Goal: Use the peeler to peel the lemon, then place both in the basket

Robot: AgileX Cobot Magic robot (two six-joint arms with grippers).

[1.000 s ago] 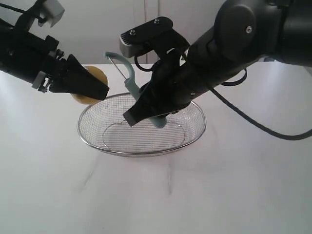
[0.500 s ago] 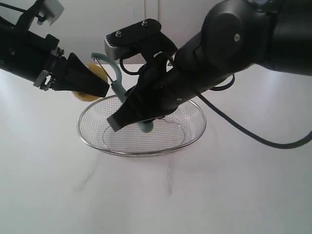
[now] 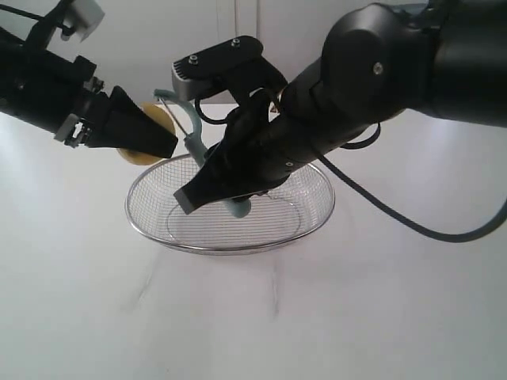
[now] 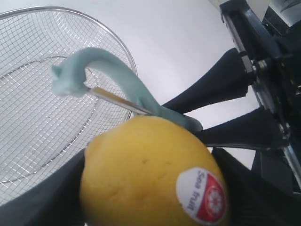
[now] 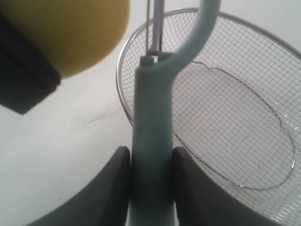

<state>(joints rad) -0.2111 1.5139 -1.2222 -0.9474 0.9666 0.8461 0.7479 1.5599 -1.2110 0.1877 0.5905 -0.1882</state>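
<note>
The yellow lemon, with its red-and-white sticker, hangs above the table just outside the left rim of the wire basket. My left gripper is shut on it. My right gripper is shut on the pale teal handle of the peeler and holds it tilted, head up to the left, over the basket's left part. The metal blade lies close beside the lemon; whether they touch I cannot tell. In the right wrist view the black fingers clamp the handle.
The basket mesh holds nothing and stands on a plain white table. The bulky right arm reaches across above the basket's back half. A white wall closes off the far side.
The right gripper has carried the peeler to the left, bringing its head close to the lemon. The left gripper and lemon have hardly moved.
</note>
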